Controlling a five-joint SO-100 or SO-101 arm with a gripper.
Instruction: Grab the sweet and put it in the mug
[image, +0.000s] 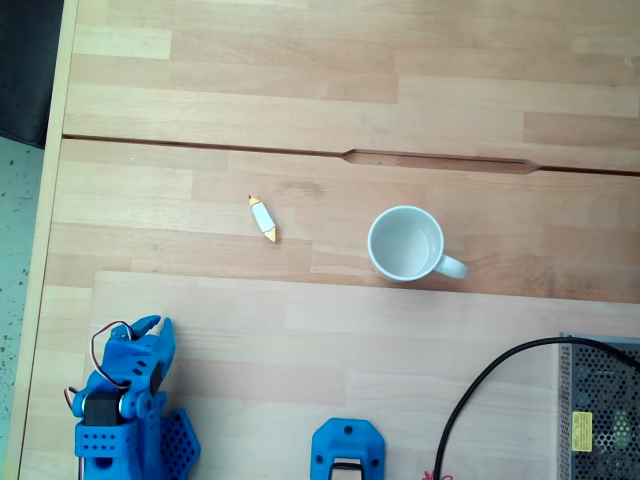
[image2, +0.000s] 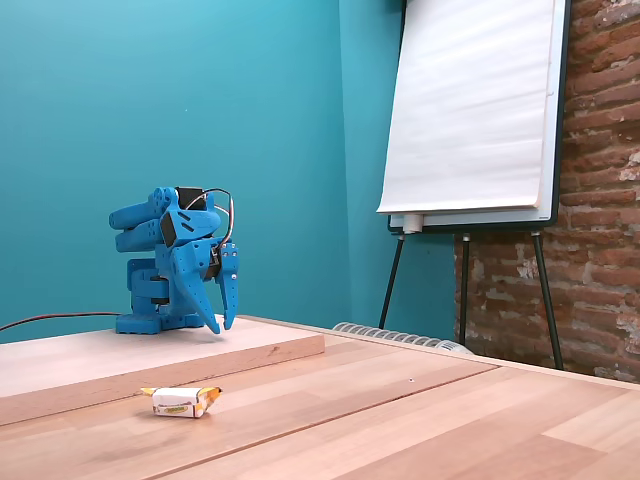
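Pale wooden planks make up the worktop (image: 330, 90), with a raised board nearer the arm and a long groove across the far part. Teal walls, a brick wall and a flipchart stand behind. On bare wood lies the sweet (image: 263, 219), a small white wrap with yellow twisted ends, well apart from the round white mug (image: 406, 244), whose handle points right in the top-down fixed view. Folded over its base, the blue plastic tool (image2: 222, 322) hangs released, its pointed fingers slightly parted and grasping nothing.
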